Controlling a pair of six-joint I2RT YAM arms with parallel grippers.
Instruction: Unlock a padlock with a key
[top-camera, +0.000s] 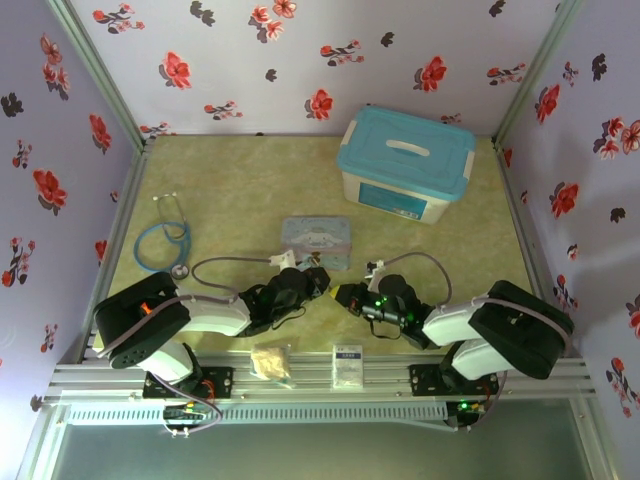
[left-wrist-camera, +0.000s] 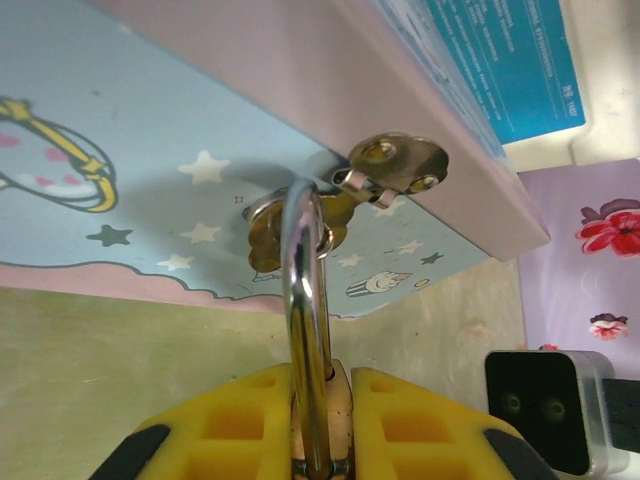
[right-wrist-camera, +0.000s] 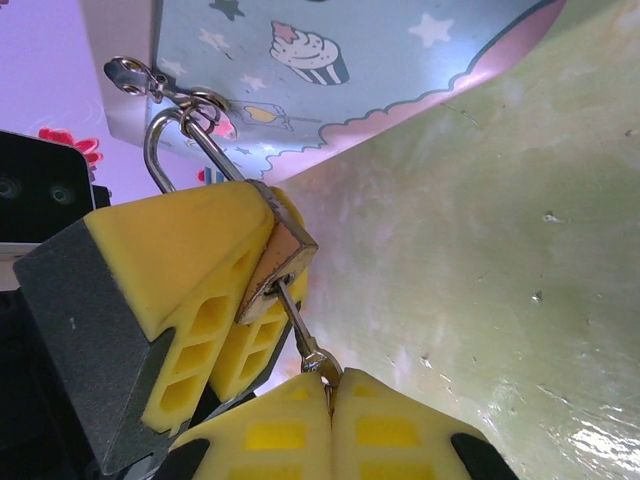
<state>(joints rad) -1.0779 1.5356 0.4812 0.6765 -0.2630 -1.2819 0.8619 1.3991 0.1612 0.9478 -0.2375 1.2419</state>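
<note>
From above, the left tool (top-camera: 318, 286) and right tool (top-camera: 348, 296) meet tip to tip on the mottled green worktop (top-camera: 230, 190), at 6 o'clock of the pale blue cartoon tin (top-camera: 317, 240).

At the left wrist, the yellow pads (left-wrist-camera: 240, 420) are clamped on the small brass-gold padlock (left-wrist-camera: 336, 395). Its thin silvery shackle (left-wrist-camera: 305, 300) rises toward 12 o'clock through the tin's metal hasp ring (left-wrist-camera: 262, 215).

At the right wrist, the pads are pressed together on the thin silvery metal key (right-wrist-camera: 297, 325). The key points to 11 o'clock and sits in the padlock's base.

The step in hand looks like the insertion, now finished. Next the right tool must twist the key while the left holds the body firm, then free the shackle.
</note>
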